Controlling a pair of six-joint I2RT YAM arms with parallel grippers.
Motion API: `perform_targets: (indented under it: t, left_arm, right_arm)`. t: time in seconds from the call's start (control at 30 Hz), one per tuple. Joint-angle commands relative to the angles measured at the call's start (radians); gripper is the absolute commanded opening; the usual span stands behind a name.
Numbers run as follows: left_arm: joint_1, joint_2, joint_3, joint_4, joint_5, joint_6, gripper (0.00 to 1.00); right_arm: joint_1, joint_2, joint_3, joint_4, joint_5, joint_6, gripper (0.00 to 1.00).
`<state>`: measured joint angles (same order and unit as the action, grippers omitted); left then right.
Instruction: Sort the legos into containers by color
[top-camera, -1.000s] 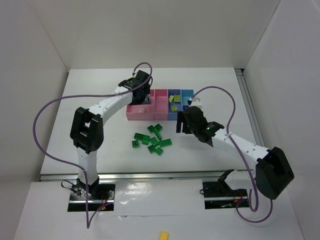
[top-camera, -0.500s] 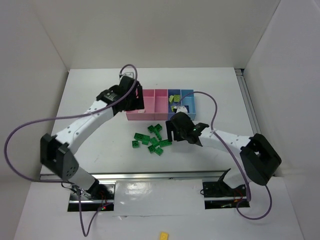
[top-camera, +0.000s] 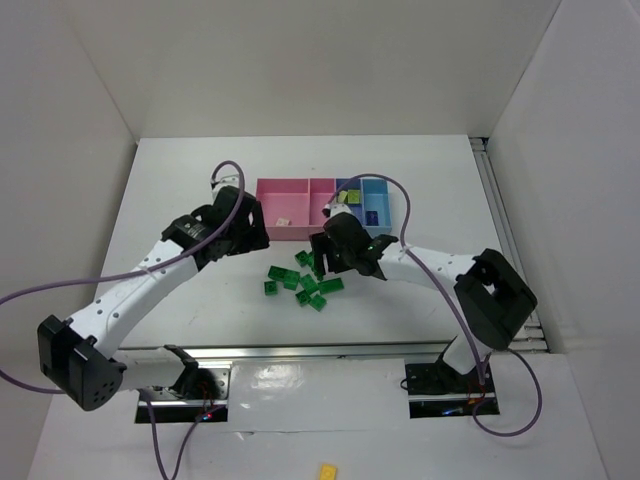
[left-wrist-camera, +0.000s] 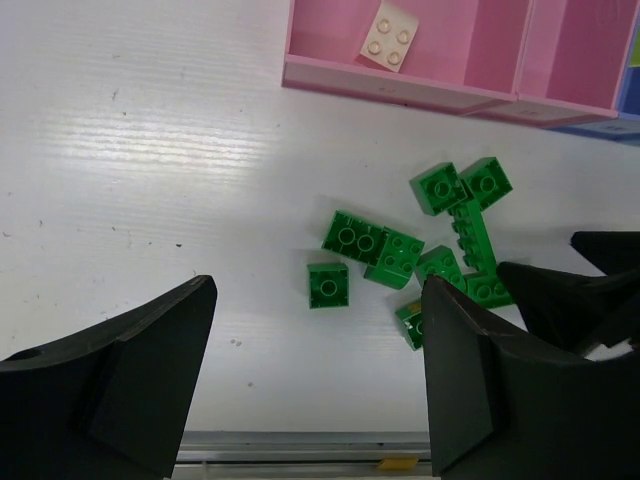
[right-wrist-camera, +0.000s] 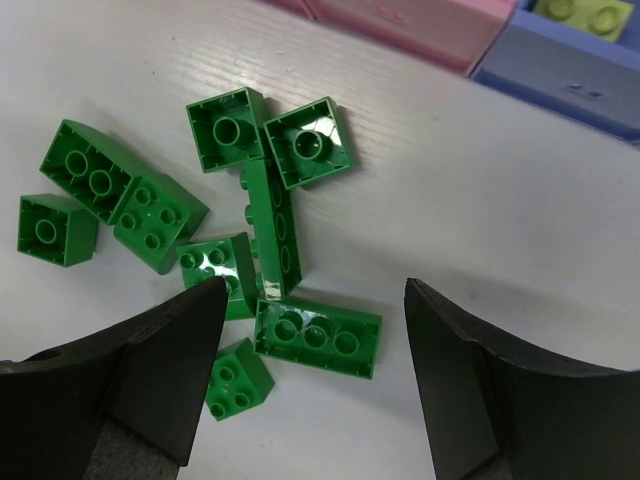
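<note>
ROBOT ARM CLOSES IN ON THE LAST PILE: The right arm moves in on a heap of green legos (top-camera: 305, 282) lying on the white table (top-camera: 180, 180) just on the near side of the tray row (top-camera: 280, 236), the containers meant to receive them by color. The right gripper (top-camera: 320, 265) hangs directly over the heap, jaws spread wide and holding nothing. Its wrist camera shows the pieces fanned out between its two dark fingers (right-wrist-camera: 150, 370), one long narrow brick and several square ones touching or overlapping, which suggests it is lining up to pick one from the pile. The left gripper (top-camera: 250, 238), also wide open and empty, sits near the pink end of the tray row and looks down toward the same heap, apparently leaving the pick to its partner while within reach.

Some sorting looks done. A single pale brick (left-wrist-camera: 388, 38) lies in the end pink tray (left-wrist-camera: 400, 83), and a yellow-green brick (right-wrist-camera: 590, 12) rests in the blue tray (right-wrist-camera: 570, 75) further along the row. No tray in view holds a green piece, so the bulk of the job appears to lie ahead. Because the legos lie packed together, the next grasp will likely call for a piece at the edge of the heap, lest its neighbours be dragged along.
</note>
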<state>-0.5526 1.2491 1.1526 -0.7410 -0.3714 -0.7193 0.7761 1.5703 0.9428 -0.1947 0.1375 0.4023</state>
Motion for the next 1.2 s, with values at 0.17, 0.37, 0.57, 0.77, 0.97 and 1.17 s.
perform_targets:
  t: [0.17, 0.37, 0.57, 0.77, 0.97, 1.17]
  left_arm:
    - [-0.013, -0.06, -0.021, -0.003, -0.027, -0.054, 0.86]
    - [-0.013, -0.06, -0.04, -0.003, -0.027, -0.054, 0.86]
    - [-0.013, -0.051, -0.05, -0.003, -0.027, -0.063, 0.86]
    - [-0.013, -0.051, -0.068, -0.003, -0.027, -0.063, 0.86]
    - [-0.013, -0.051, -0.068, -0.003, -0.027, -0.063, 0.86]
    - [-0.013, -0.06, -0.068, -0.012, -0.047, -0.054, 0.86]
  right_arm:
    - [0.018, 0.086, 0.062, 0.07, -0.058, -0.019, 0.78]
    - [0.018, 0.117, 0.062, 0.08, -0.068, -0.028, 0.73]
    - [0.018, 0.148, 0.082, 0.08, -0.068, -0.028, 0.62]
    - [0.018, 0.158, 0.082, 0.089, -0.068, -0.028, 0.46]
    - [0.037, 0.14, 0.082, 0.069, -0.058, -0.028, 0.25]
    - [0.057, 0.037, 0.06, 0.023, -0.015, -0.037, 0.16]
